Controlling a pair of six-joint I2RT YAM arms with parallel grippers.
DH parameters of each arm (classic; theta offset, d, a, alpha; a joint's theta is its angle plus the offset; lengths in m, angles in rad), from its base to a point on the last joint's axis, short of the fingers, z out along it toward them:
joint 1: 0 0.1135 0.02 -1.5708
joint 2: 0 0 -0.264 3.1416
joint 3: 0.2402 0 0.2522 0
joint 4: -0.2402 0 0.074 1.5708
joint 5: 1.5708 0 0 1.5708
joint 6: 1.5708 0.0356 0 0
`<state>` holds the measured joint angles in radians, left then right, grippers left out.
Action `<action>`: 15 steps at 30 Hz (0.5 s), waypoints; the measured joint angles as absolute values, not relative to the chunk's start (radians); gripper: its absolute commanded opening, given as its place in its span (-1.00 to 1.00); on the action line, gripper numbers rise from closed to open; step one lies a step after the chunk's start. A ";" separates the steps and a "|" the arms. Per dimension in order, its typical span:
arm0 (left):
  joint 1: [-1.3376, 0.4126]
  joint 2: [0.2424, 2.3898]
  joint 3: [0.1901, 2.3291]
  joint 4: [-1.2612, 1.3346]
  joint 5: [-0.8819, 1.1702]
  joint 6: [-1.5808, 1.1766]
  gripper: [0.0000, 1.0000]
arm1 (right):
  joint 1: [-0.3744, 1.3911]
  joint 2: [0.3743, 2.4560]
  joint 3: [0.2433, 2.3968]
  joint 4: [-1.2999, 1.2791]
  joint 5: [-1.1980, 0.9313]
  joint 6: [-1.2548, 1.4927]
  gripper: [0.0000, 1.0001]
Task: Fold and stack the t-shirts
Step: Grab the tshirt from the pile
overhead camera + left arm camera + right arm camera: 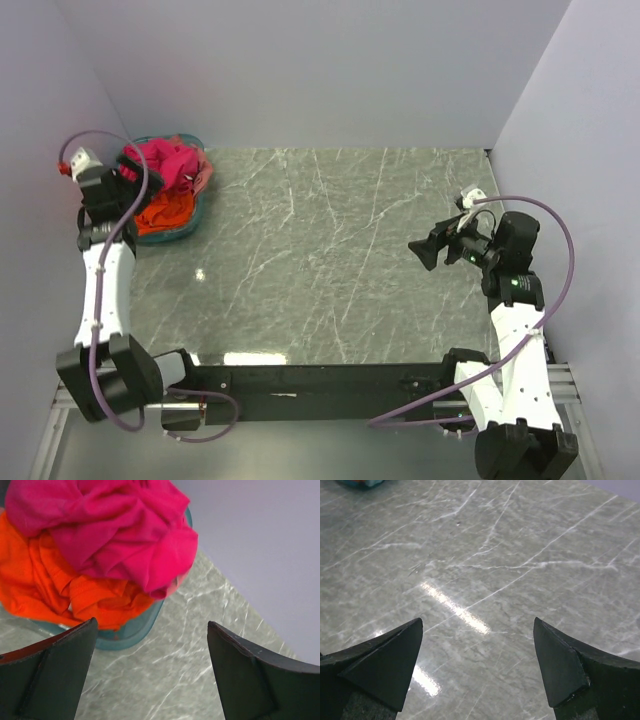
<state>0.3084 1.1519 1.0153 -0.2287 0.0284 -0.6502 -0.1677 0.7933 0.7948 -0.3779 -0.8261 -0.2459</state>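
Pick-up step: crimson-pink t-shirt (110, 525), atop the basket (131, 634) just ahead of the released left claw (151, 625), should next be reached and grasped; right claw (477, 625) also released.

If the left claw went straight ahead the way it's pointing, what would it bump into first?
Most likely the basket, its near wall right ahead of the open left claw, with the orange shirt spilling over it. Depth is hard to judge.

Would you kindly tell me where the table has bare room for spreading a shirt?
The marble table is bare from the teal basket across to the right pincer and the near edge. Only the far-left corner is crowded: basket, crimson shirt, orange shirt, left pincer.
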 measured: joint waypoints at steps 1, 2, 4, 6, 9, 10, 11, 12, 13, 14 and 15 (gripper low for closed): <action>0.308 1.186 1.052 -0.239 0.019 -0.661 0.93 | -0.167 0.791 0.792 -0.386 -0.835 -0.250 0.93; 0.307 1.219 1.094 -0.257 0.007 -0.676 0.92 | -0.166 0.791 0.791 -0.393 -0.841 -0.253 0.93; 0.307 1.300 1.196 -0.303 -0.023 -0.700 0.91 | -0.166 0.787 0.791 -0.403 -0.852 -0.257 0.93; 0.307 1.385 1.305 -0.353 -0.052 -0.721 0.88 | -0.165 0.782 0.791 -0.409 -0.858 -0.258 0.93; 0.307 1.517 1.452 -0.413 -0.107 -0.735 0.84 | -0.163 0.771 0.791 -0.413 -0.860 -0.260 0.93; 0.307 1.540 1.472 -0.426 -0.117 -0.736 0.83 | -0.163 0.768 0.791 -0.413 -0.860 -0.260 0.93; 0.307 1.571 1.505 -0.452 -0.134 -0.738 0.81 | -0.163 0.765 0.791 -0.413 -0.861 -0.260 0.93; 0.307 1.602 1.535 -0.465 -0.148 -0.738 0.79 | -0.162 0.762 0.791 -0.413 -0.862 -0.260 0.93; 0.307 1.632 1.565 -0.486 -0.162 -0.737 0.76 | -0.161 0.761 0.791 -0.413 -0.863 -0.260 0.93; 0.307 1.662 1.596 -0.500 -0.177 -0.735 0.70 | -0.161 0.759 0.791 -0.413 -0.864 -0.260 0.93; 0.307 1.697 1.628 -0.516 -0.187 -0.733 0.67 | -0.161 0.759 0.791 -0.413 -0.865 -0.260 0.93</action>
